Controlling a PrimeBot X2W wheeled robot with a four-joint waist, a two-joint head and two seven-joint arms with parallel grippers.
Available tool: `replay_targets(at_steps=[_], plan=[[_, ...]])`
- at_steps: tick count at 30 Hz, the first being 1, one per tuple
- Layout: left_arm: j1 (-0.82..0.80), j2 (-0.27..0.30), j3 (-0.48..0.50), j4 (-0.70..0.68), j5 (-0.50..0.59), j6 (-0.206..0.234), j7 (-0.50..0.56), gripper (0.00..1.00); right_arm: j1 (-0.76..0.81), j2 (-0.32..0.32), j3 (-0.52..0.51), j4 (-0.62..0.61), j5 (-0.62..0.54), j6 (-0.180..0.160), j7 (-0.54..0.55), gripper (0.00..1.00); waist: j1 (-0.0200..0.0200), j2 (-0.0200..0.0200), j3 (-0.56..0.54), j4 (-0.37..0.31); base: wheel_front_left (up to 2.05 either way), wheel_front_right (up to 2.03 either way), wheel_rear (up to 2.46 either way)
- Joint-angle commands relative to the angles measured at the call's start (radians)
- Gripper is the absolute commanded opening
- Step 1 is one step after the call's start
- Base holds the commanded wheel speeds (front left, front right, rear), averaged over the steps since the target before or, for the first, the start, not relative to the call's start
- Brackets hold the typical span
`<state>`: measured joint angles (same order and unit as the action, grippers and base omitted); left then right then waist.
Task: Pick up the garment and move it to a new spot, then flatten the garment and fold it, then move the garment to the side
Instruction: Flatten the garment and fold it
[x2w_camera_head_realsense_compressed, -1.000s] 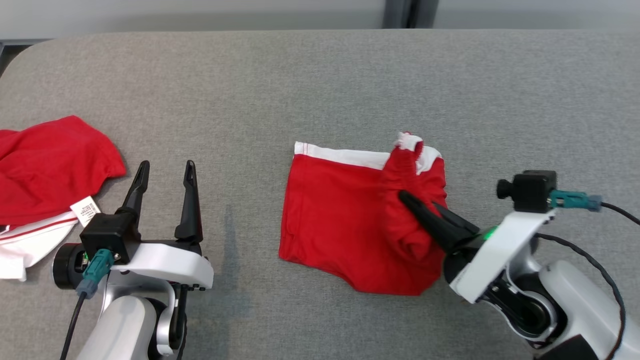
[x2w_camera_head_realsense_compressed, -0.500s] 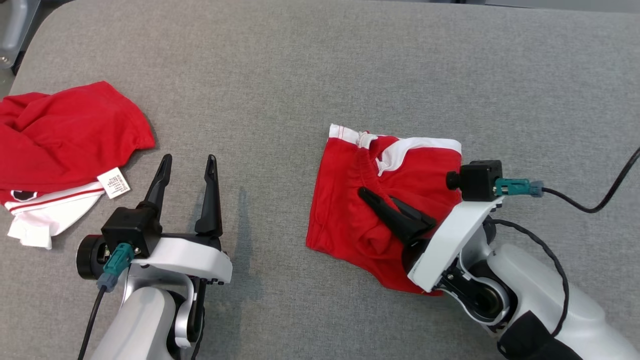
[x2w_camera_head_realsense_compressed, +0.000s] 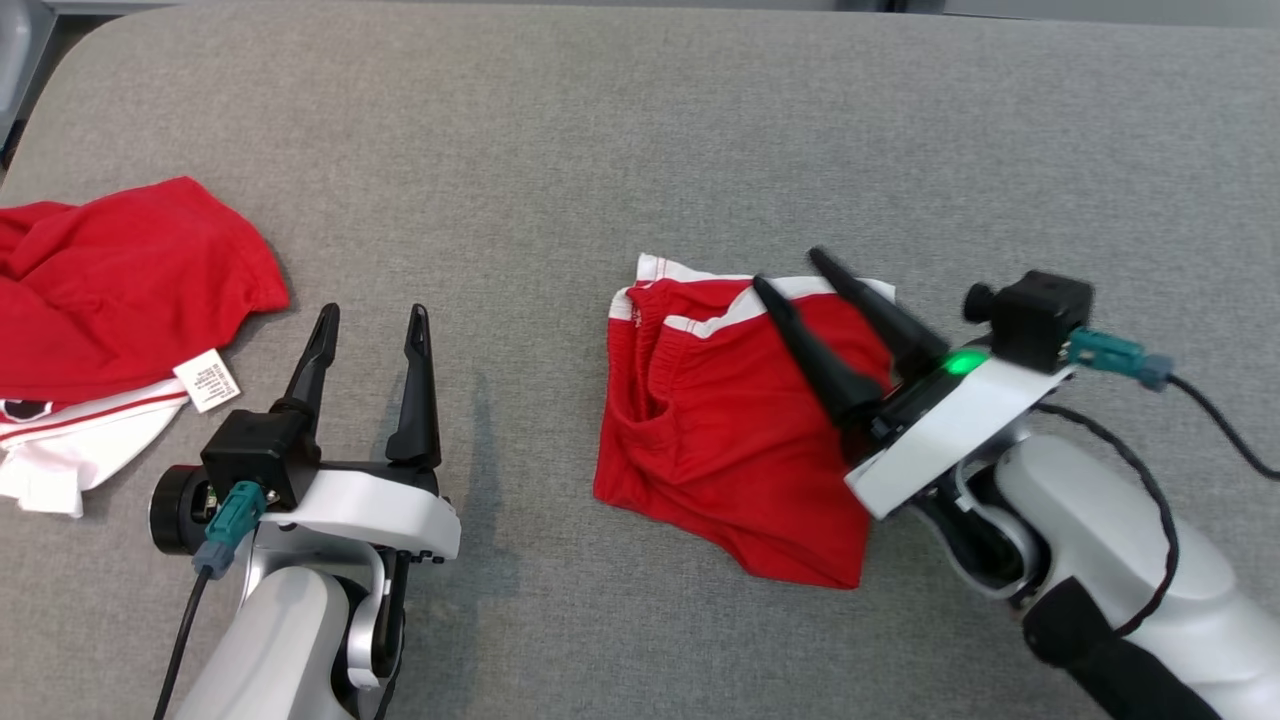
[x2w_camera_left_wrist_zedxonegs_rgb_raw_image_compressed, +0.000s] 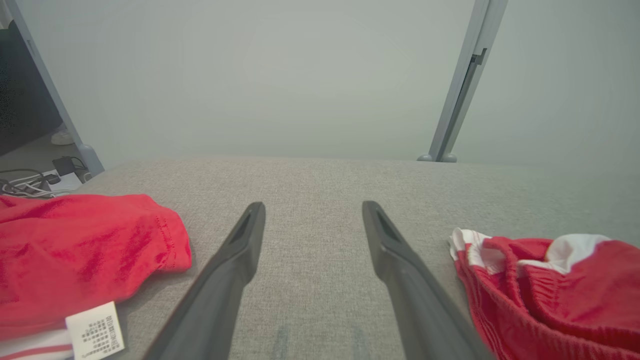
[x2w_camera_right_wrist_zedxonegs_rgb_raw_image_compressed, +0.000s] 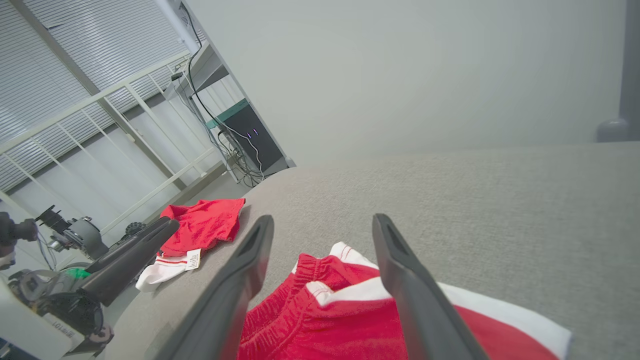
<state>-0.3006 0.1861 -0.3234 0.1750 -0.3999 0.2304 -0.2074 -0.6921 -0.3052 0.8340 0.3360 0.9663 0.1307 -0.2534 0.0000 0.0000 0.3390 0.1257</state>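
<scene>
Since a second ago the right claw has let go and spread wide. Its fingers are raised over the white waistband of the red shorts, which lie folded on the grey bench beneath it. The left claw, also wide and empty, sits well left of the shorts, near another red garment.

Bare grey table stretches beyond and to the right of the red shorts. Left of the shorts, a clear strip ends at the left tool; a heaped red and white garment lies past it. The right tool overhangs the shorts' right half.
</scene>
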Motion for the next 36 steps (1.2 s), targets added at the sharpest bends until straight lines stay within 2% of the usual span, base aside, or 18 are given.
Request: replay_targets(at_steps=[1,9,10,17,23,36], plan=[[-0.009,0.011,0.004,0.001,-0.004,0.007,-0.006,1.00,0.000,-0.006,-0.032,0.009,-0.042,0.000,-0.010,1.00,0.0000,0.0000,-0.009,-0.012,0.00,0.00,0.00],[0.018,0.030,0.018,-0.018,-0.010,0.020,0.000,1.00,0.170,0.035,-0.420,-0.061,-0.345,0.000,-0.013,1.00,0.0000,0.0000,-0.043,-0.054,0.00,0.00,0.00],[0.018,0.030,0.018,-0.018,-0.010,0.020,0.000,1.00,0.170,0.035,-0.420,-0.061,-0.345,0.000,-0.013,1.00,0.0000,0.0000,-0.043,-0.054,0.00,0.00,0.00],[0.054,0.044,0.029,-0.049,-0.019,0.032,-0.003,1.00,0.343,0.061,-0.656,-0.126,-0.495,0.000,-0.011,1.00,0.0000,0.0000,-0.080,-0.082,0.00,0.00,0.00],[0.117,0.060,0.042,-0.097,-0.027,0.046,-0.011,1.00,0.460,0.078,-0.751,-0.160,-0.579,0.000,-0.011,1.00,0.0000,0.0000,-0.120,-0.106,0.00,0.00,0.00],[0.248,0.086,0.040,-0.144,-0.044,0.056,0.004,1.00,0.601,0.099,-0.811,-0.204,-0.650,0.000,0.017,1.00,0.0000,0.0000,-0.234,-0.121,0.00,0.00,0.00]])
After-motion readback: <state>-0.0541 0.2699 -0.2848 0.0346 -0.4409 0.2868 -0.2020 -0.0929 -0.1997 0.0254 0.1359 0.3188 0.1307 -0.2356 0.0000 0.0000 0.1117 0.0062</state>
